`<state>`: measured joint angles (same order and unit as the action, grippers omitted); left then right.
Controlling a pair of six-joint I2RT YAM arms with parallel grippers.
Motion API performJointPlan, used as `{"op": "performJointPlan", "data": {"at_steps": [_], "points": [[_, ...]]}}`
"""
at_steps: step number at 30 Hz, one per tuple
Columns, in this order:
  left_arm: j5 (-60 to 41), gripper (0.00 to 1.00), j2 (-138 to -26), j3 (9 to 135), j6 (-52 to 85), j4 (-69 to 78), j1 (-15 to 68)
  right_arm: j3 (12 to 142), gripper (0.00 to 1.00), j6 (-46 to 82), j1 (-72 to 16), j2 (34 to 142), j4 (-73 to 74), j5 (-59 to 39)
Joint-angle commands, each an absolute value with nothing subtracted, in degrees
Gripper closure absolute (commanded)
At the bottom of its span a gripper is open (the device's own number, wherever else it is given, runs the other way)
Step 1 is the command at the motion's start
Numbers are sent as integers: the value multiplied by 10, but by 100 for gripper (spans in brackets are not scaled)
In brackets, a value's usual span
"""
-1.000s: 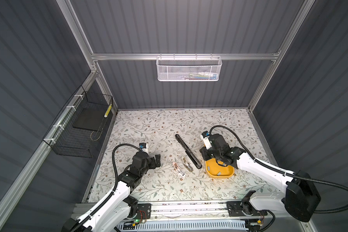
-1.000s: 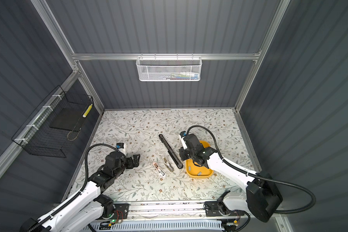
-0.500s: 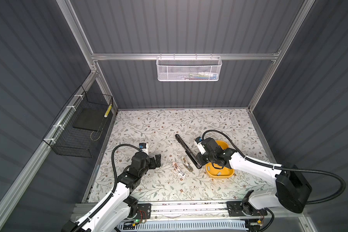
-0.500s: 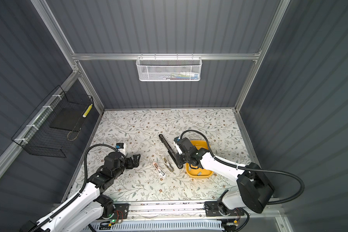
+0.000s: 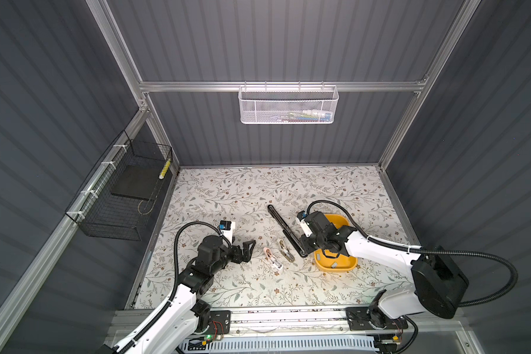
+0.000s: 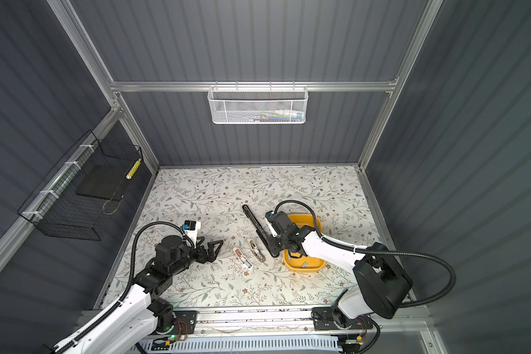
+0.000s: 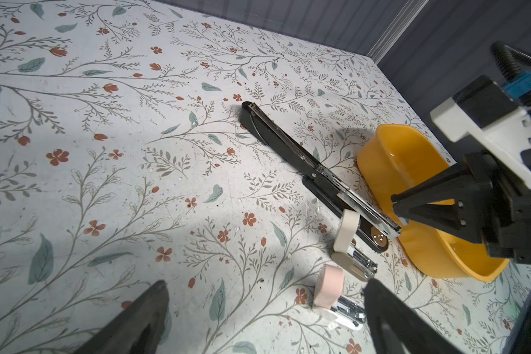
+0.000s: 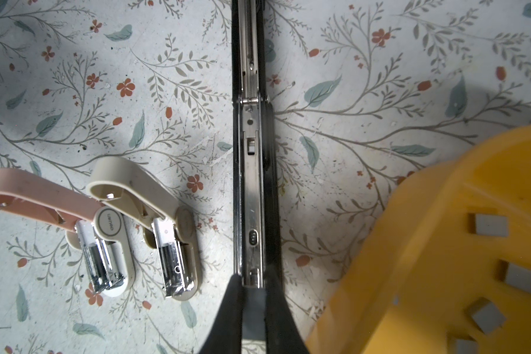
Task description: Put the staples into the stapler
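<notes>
Brand word on pink stapler (image 8: 111, 228), unreadable

— What's hanging on your walls?
— You've got a white mesh basket (image 5: 288, 105) on the far wall, its contents too small to make out. On your left wall there's a black wire basket (image 5: 114, 225) with a dark flat pad (image 5: 134, 183) lying in it.
— And on the table?
— Your floral cover (image 5: 227, 190), with a yellow tub (image 5: 334, 267) right of the middle, towards the near edge.
</notes>
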<state>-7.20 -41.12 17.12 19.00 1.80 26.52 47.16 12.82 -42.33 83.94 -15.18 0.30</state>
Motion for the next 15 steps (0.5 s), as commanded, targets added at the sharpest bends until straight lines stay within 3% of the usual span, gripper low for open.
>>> {"op": "performJointPlan", "data": {"at_steps": [1, 15], "points": [[-80, 0, -410, 167, 179, 25, 265, 478, 95, 131, -425, 855, -157, 8], [-65, 0, -409, 167, 181, 21, 265, 491, 96, 132, -425, 876, -158, 9]]}}
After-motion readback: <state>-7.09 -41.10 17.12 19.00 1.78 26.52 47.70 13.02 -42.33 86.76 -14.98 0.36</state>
